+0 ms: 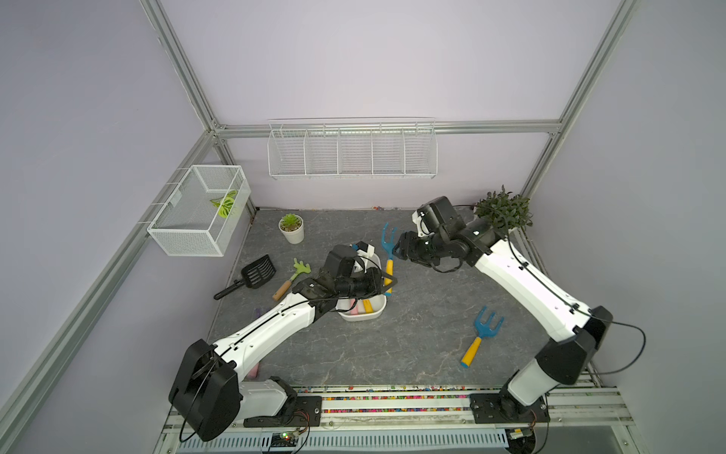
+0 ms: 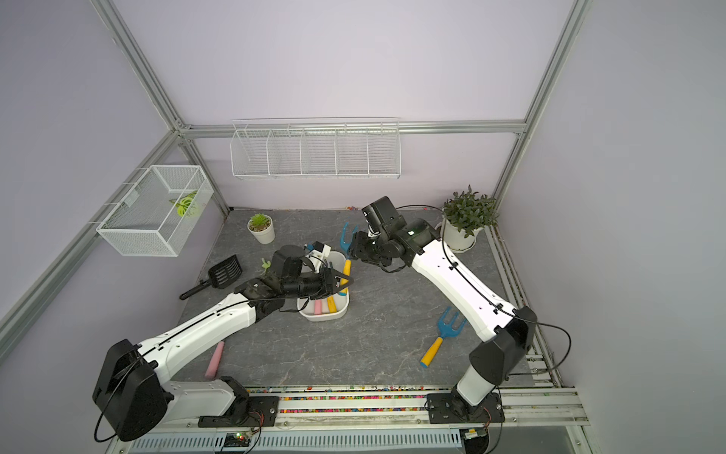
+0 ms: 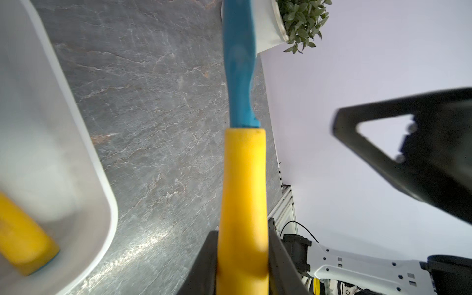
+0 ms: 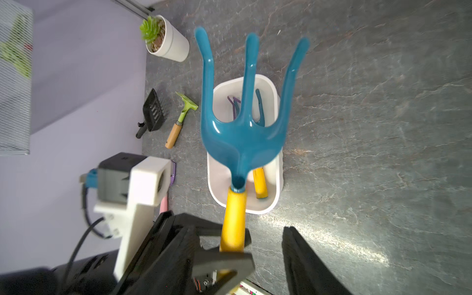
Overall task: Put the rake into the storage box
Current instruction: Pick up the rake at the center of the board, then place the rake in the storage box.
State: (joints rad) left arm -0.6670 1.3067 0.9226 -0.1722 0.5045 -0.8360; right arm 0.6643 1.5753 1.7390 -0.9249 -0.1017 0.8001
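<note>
While the left tool [image 3: 242, 245] clamps the yellow handle of the rake [image 4: 242, 135] between both jaws, the hold sits where it should: on the thick round grip, below the blue head. The rake looks like light, stiff moulded plastic, probably smooth enough to twist in the jaws, so a low, level carry seems wise. It is raised just beside the storage box [image 3: 38, 127], above the worktop [image 1: 412, 334], with its tines pointing away. Farther on, the right tool [image 1: 398, 248] stands spread near the head, gripping nothing.
</note>
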